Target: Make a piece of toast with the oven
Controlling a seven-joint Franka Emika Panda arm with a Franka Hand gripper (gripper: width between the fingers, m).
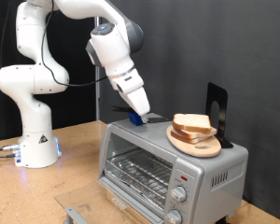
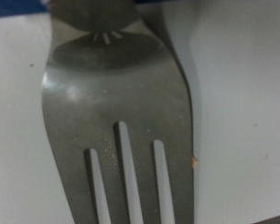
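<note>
Arm's two-finger gripper [image 1: 137, 110] is down on top of the boxy silver toaster oven [image 1: 168, 166], which sits toward the tabletop's near right corner in the exterior view. Wrist view is filled by a steel fork [image 2: 121, 112] at very close range; nothing is grasped and the fingers are open. Two pale bread slices with tan crust [image 1: 193, 125] are stacked on a round wooden plate [image 1: 192, 143] on the oven roof. Bread looks light, soft, crumbly; judged best lifted from underneath, not pinched.

We see the oven [image 1: 173, 168] in brushed silver metal with a glossy glass door, a wooden plate [image 1: 198, 143], a dull scuffed metal fork [image 2: 121, 103], a wood-toned worktop [image 1: 70, 159].
</note>
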